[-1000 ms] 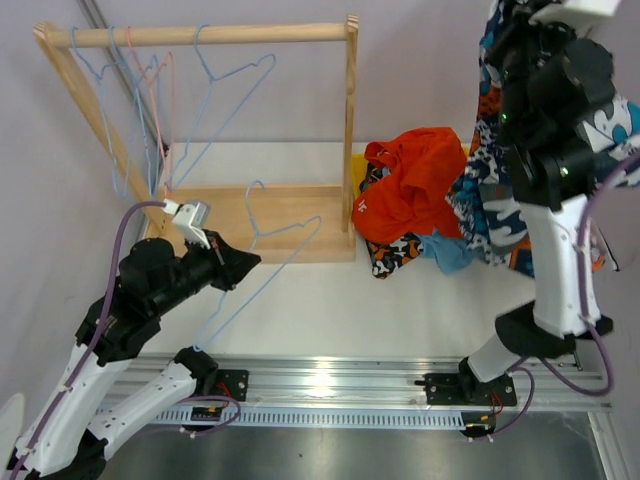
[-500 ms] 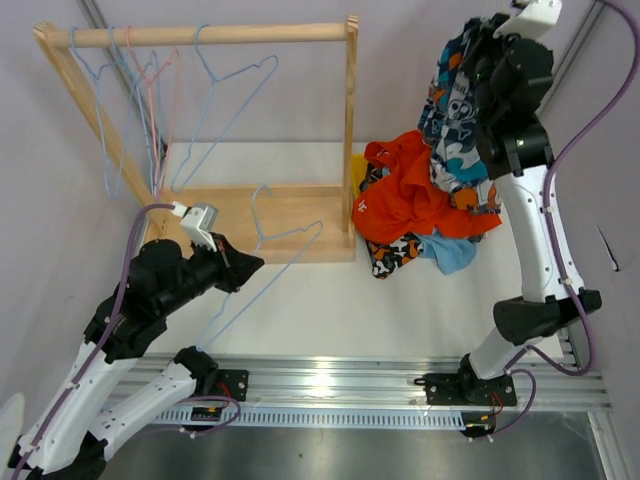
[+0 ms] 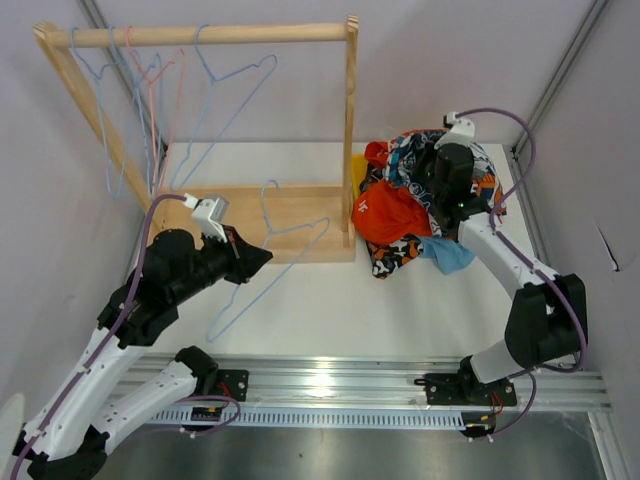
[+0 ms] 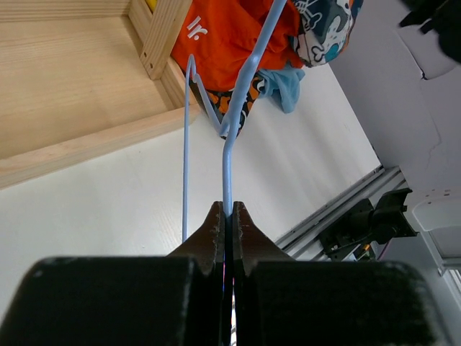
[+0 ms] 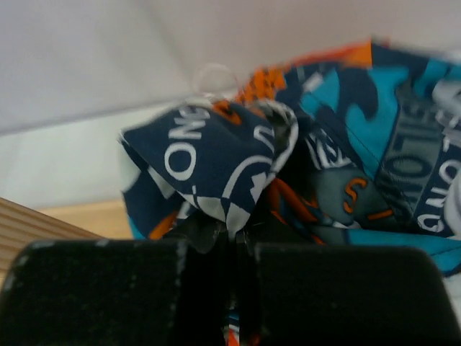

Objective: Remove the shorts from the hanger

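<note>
Right pincer point(image 5: 234, 229) is pinching a gathered fold of the patterned shorts point(image 5: 216, 162) at the pile point(image 3: 395, 215) beside the rack point(image 3: 300, 205), cloth looking soft and light, best taken by a bunched edge, left pincer point(image 4: 229, 215) clamping the bare hanger point(image 4: 226, 166)

The top view looks down from above and behind over the whole surface point(image 3: 330, 300). Wrist views sit close behind the left claw point(image 4: 227, 210) and right claw point(image 5: 232, 234); all share the shorts point(image 3: 400, 215).
</note>
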Robot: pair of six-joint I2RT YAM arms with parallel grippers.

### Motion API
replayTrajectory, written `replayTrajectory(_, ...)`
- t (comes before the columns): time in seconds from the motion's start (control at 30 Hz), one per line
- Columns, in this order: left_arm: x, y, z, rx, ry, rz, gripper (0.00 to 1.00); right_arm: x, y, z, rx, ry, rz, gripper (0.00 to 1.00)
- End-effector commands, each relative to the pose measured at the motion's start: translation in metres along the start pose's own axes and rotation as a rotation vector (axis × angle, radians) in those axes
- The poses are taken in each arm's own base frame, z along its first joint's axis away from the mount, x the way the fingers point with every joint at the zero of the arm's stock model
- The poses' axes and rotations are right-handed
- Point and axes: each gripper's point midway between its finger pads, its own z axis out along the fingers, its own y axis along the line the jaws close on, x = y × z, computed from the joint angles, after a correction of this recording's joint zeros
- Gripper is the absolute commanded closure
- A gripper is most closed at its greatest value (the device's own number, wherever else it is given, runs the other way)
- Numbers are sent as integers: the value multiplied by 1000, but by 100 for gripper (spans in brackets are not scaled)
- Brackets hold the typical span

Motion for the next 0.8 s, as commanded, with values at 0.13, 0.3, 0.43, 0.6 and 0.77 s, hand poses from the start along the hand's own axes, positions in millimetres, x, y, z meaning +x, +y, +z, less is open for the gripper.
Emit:
replayTrajectory(0.13, -18, -12, -4, 21, -50, -3, 100, 74, 1, 31, -62, 57, 147, 100)
replayTrajectory(0.3, -30, -15, -10, 2, -64, 2, 100, 113, -7, 38, -51, 107, 191, 100)
replayTrajectory(0.43, -46, -19, -14, -13, -87, 9, 100, 97, -5, 32, -41, 112, 168, 73)
replayTrajectory(0.6, -77, -32, -13, -13, -130, 40, 100, 9, 0, -8, -25, -56, 140, 1)
replayTrajectory(0.77, -134, -50, -4, -48, -204, 79, 100, -76, 12, -67, -68, -190, 113, 0)
